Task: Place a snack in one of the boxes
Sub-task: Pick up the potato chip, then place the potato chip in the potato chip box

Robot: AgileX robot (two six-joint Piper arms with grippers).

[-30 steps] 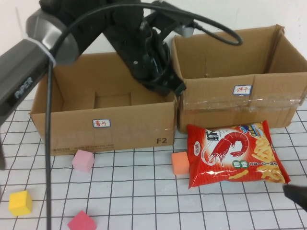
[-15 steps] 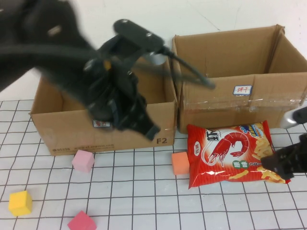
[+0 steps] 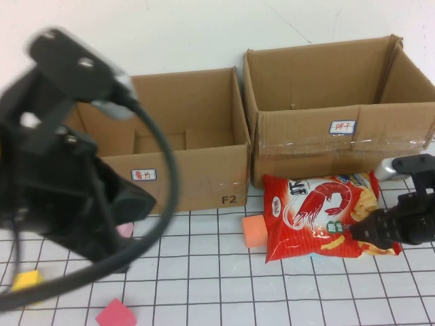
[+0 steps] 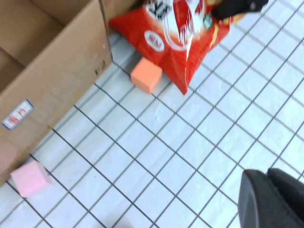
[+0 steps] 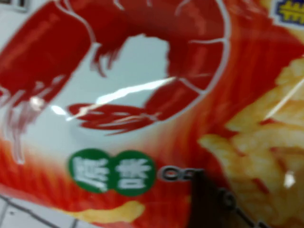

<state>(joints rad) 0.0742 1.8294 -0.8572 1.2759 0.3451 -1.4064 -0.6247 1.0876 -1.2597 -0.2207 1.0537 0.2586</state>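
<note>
The red shrimp-chip snack bag (image 3: 312, 214) lies on the grid mat in front of the right cardboard box (image 3: 306, 146). It also shows in the left wrist view (image 4: 180, 33) and fills the right wrist view (image 5: 142, 95). My right gripper (image 3: 360, 234) rests on the bag's right half, reaching in from the right; it shows low in the right wrist view (image 5: 209, 204). The left cardboard box (image 3: 197, 180) stands open and looks empty. My left gripper (image 3: 136, 204), blurred, is in front of the left box, shut and empty above the mat (image 4: 268, 190).
An orange cube (image 3: 255, 231) touches the bag's left edge. A pink cube (image 3: 124, 229) is partly hidden by my left arm. A yellow cube (image 3: 27, 280) and a magenta cube (image 3: 115, 316) lie at the front left. The left arm's cable loops over the mat.
My left arm swung out of the left box, up and to the front left. My right gripper came in from the right onto the bag, which shifted slightly left and crumpled.
</note>
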